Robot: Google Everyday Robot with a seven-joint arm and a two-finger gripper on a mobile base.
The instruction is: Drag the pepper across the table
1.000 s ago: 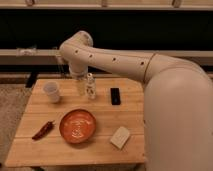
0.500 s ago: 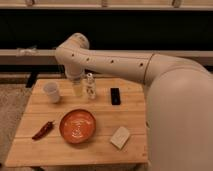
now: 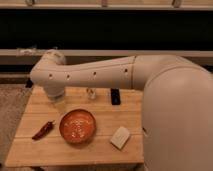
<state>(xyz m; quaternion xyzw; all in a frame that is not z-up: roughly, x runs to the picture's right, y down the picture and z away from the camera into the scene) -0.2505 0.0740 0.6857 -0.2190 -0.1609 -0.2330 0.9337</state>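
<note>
The pepper [image 3: 43, 130], a small dark-red chili, lies near the front left of the light wood table [image 3: 100, 150], just left of the round orange-red bowl [image 3: 77, 126]. My white arm reaches in from the right. Its end, with the gripper [image 3: 57, 98], hangs over the back left of the table, behind and slightly right of the pepper and clearly apart from it. The arm's end hides whatever stands under it.
A small clear bottle [image 3: 91, 93] and a black rectangular object [image 3: 115, 96] stand at the back middle of the table. A pale block [image 3: 120, 137] lies at the front right. A dark wall and a ledge run behind the table.
The arm's end has moved left and down towards the table's back left, and now covers the white cup seen earlier. The pepper and the bowl have not moved.
</note>
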